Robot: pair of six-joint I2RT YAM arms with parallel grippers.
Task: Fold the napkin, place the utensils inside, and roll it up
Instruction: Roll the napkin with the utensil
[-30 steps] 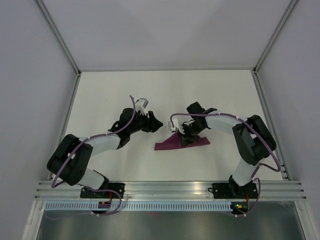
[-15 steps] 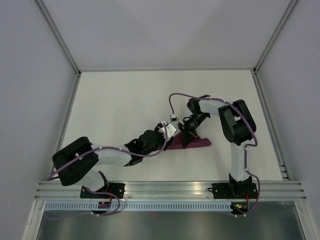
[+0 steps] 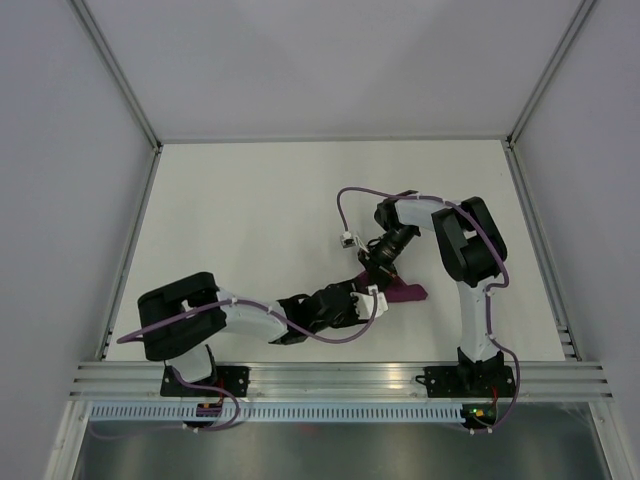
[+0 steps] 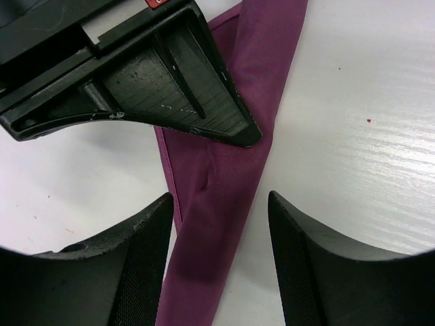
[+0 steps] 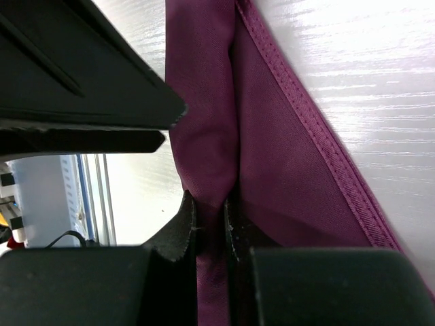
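Change vs. one second ago: the left arm has moved its hand further in, toward the napkin, and now lies low and stretched out. The left hand (image 3: 372, 300) sits at the napkin (image 3: 408, 293), where before it was well apart from it. The right arm has drawn its elbow in from the right edge and stands more upright. The right hand (image 3: 378, 265) is still on the cloth.

Left hand (image 4: 219, 224): fingers spread wide, astride a narrow strip of napkin (image 4: 231, 197) lying flat on the table (image 4: 367, 136). Neither pad touches the strip. Right hand (image 5: 211, 221): narrow, pinched on a raised fold of napkin (image 5: 285, 170).

Hidden: from above, both hands cover most of the cloth and only its right tip shows. What the fold contains cannot be told. The wrist views cut the napkin off at the frame edges.

Obstructions: a finger of the right hand hangs just above the strip in the left wrist view, and the left hand blocks the upper left of the right wrist view. A purple cable (image 3: 345, 200) loops off the right arm. The rail (image 3: 340, 378) runs along the near edge.
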